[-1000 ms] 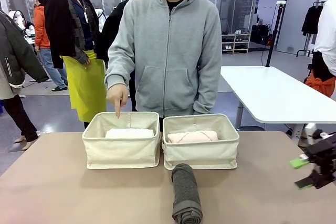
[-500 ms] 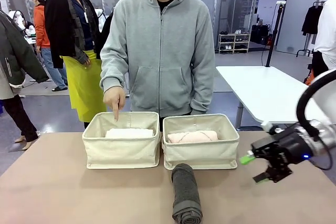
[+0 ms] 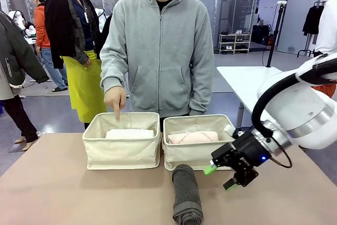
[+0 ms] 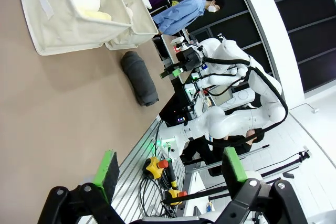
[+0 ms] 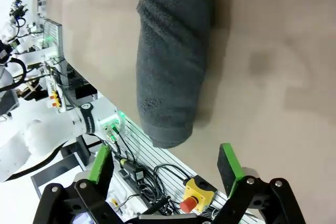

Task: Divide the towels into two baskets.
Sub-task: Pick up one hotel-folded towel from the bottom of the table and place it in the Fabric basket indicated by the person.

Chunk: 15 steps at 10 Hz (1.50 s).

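Two cream baskets stand side by side at mid-table. The left basket (image 3: 122,154) holds a white towel (image 3: 129,134); the right basket (image 3: 200,156) holds a pale pink towel (image 3: 192,137). A dark grey towel (image 3: 187,194) lies rolled on the table in front of the right basket. My right gripper (image 3: 220,177) hovers open just right of it, and the right wrist view has the grey towel (image 5: 170,61) ahead of the open gripper (image 5: 165,163). My left gripper (image 4: 170,169) is open and holds nothing, far from the left basket (image 4: 58,19) and the grey towel (image 4: 139,77).
A person in a grey hoodie stands behind the baskets, one hand (image 3: 116,98) pointing down into the left basket. The tan table (image 3: 63,198) is bare at the front left. A white table (image 3: 268,93) stands beyond at the right.
My right arm has swung in from the table's right edge to just beside the grey towel, jaws still open. The person's pointing hand has stayed over the left basket.
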Each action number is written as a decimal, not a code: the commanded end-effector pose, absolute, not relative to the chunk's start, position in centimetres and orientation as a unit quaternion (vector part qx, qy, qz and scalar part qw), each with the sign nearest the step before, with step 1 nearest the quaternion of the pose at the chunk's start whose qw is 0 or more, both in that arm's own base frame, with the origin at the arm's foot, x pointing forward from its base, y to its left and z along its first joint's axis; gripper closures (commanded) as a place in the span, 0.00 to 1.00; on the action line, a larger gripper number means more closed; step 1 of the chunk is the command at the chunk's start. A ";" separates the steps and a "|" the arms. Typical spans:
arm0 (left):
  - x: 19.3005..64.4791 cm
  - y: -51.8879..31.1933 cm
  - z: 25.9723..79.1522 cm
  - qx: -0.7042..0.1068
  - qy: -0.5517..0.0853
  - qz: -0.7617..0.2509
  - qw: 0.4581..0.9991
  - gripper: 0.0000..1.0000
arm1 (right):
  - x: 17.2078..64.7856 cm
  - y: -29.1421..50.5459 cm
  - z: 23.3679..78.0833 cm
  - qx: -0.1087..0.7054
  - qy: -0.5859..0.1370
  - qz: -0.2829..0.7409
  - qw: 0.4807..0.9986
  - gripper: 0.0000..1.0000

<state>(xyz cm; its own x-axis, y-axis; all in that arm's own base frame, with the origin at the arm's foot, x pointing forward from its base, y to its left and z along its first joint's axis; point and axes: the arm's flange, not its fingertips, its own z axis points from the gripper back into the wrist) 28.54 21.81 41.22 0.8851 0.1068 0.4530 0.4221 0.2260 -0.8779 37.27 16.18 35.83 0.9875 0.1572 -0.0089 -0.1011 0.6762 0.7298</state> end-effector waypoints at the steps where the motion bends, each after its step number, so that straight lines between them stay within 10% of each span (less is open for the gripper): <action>1: 28.2 22.0 41.5 -0.616 -0.222 -0.108 0.748 0.00 | 37.6 18.6 36.1 0.352 0.036 0.062 0.933 0.00; 15: 28.2 22.0 41.5 -0.616 -0.222 -0.108 0.748 0.00 | 39.1 32.2 30.7 0.098 -0.029 0.109 0.989 0.00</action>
<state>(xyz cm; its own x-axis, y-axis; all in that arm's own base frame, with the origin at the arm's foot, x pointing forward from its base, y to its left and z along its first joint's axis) 28.55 21.80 41.22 0.8851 0.1065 0.4530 0.4221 0.2259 -0.8779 38.90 30.55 30.79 0.9710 0.2311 0.0609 -0.2389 0.9320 0.2725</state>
